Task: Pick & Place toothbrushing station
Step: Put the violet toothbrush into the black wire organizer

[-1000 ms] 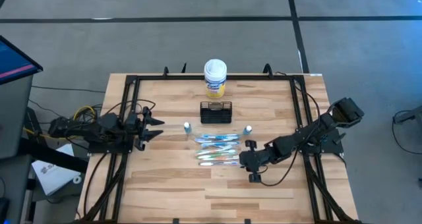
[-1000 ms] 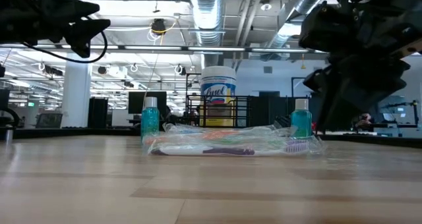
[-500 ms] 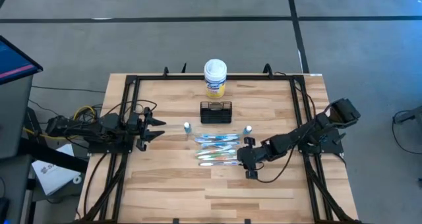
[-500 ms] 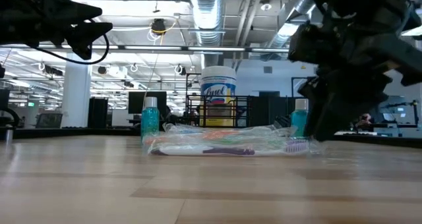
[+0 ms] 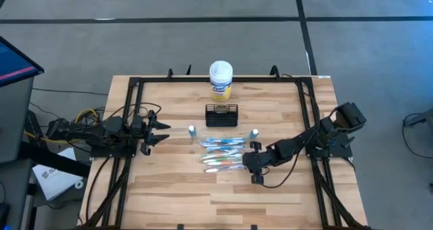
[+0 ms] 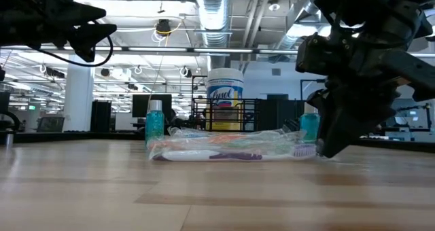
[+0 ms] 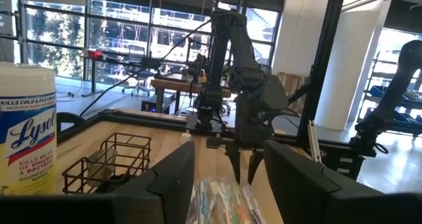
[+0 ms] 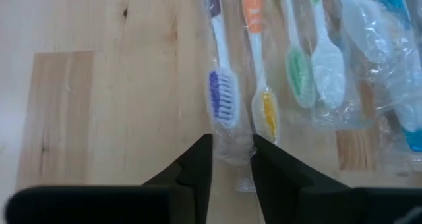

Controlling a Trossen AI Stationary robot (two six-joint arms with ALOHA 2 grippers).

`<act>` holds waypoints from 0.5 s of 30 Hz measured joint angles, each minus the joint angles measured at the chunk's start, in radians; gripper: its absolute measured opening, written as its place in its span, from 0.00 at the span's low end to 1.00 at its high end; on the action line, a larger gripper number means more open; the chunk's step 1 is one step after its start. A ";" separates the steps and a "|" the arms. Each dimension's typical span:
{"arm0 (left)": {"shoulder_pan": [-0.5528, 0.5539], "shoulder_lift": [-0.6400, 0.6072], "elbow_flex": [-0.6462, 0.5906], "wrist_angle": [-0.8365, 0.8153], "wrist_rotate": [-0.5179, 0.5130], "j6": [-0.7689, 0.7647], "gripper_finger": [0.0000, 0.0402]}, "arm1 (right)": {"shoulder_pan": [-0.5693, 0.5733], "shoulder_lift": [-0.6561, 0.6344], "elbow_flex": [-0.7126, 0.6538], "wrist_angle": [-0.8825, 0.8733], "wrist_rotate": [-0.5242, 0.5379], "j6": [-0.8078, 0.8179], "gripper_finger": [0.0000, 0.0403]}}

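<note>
Over on the left edge of the surface, the left gripper hovers with its jaws spread, bare wood between it and the small bottle. Mid-surface, the toothbrushing station sits just in front of the yellow canister, well apart from both grippers. Rightward, the right gripper has its jaws narrowly parted, straddling the wrapped toothbrushes' plastic edge, low to the wood.

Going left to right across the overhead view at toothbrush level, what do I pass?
Left hand → left small bottle → wrapped toothbrushes → right hand, at the brush heads.
</note>
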 joint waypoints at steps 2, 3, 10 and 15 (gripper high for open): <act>0.000 0.000 0.000 0.001 0.000 0.000 0.44 | 0.000 0.000 0.000 0.000 0.000 0.000 0.16; 0.000 0.000 0.000 0.001 0.000 0.000 0.44 | 0.000 0.000 0.000 0.002 0.000 0.000 0.13; 0.000 0.000 0.000 0.004 0.000 0.000 0.44 | 0.000 0.000 0.002 0.000 -0.027 0.000 0.02; 0.000 0.000 0.000 0.009 0.000 0.000 0.44 | 0.000 -0.001 0.062 -0.071 -0.031 -0.024 0.01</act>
